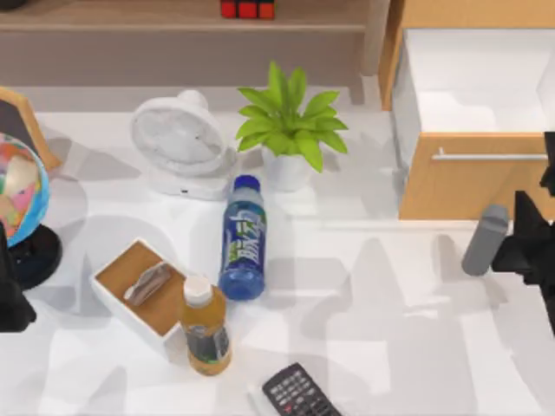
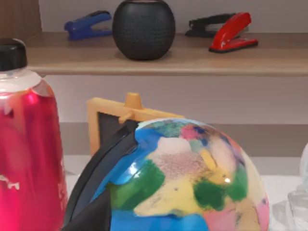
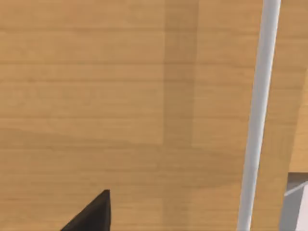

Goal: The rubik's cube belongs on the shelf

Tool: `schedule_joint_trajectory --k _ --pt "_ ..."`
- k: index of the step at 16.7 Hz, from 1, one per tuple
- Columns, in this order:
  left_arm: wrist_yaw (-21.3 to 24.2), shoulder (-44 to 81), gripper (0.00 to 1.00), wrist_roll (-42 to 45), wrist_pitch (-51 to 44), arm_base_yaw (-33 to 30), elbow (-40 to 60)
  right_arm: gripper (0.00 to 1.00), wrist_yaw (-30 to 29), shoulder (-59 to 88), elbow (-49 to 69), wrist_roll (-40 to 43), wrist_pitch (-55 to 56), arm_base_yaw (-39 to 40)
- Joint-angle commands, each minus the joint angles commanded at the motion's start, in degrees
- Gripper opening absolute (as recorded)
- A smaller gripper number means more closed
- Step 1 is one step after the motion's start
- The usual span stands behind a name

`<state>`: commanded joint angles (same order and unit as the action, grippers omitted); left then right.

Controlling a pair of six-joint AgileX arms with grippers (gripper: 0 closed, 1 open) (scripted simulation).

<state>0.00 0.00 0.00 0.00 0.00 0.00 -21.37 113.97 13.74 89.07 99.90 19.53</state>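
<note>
A: Where is the rubik's cube (image 1: 247,9)?

B: In the top view it sits on the shelf (image 1: 130,19), at the far edge of the scene, about midway along. Red stickers show along its near side. It stands free, with nothing touching it.

A: So the task looks done?

B: I judge so. The cube rests on the ledge and no gripper is near it.

A: Where are the arms?

B: The right arm (image 1: 529,243) is at the right edge of the surface, just in front of the drawer (image 1: 468,178), with a grey cylinder (image 1: 484,240) beside it. Its wrist camera looks at the drawer's wooden front and silver handle (image 3: 257,115). The left arm (image 1: 10,299) is at the left edge, beside the globe (image 1: 19,186).

A: Are the fingers apart or together?

B: I cannot tell for either gripper.

A: If the cube needed another touch, which arm?

B: The cube lies toward the far edge from both, well apart from each. The right arm seems a little nearer, though the plant (image 1: 290,121) and fan (image 1: 178,139) stand between the near half of the surface and the shelf.
</note>
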Motion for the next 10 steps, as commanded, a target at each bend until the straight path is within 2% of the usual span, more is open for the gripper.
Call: schedule_joint_trajectory --k 10 --pt "0.0 0.0 1.00 0.0 0.0 0.0 0.0 1.00 1.9 0.3 4.0 0.1 -3.6 -1.9"
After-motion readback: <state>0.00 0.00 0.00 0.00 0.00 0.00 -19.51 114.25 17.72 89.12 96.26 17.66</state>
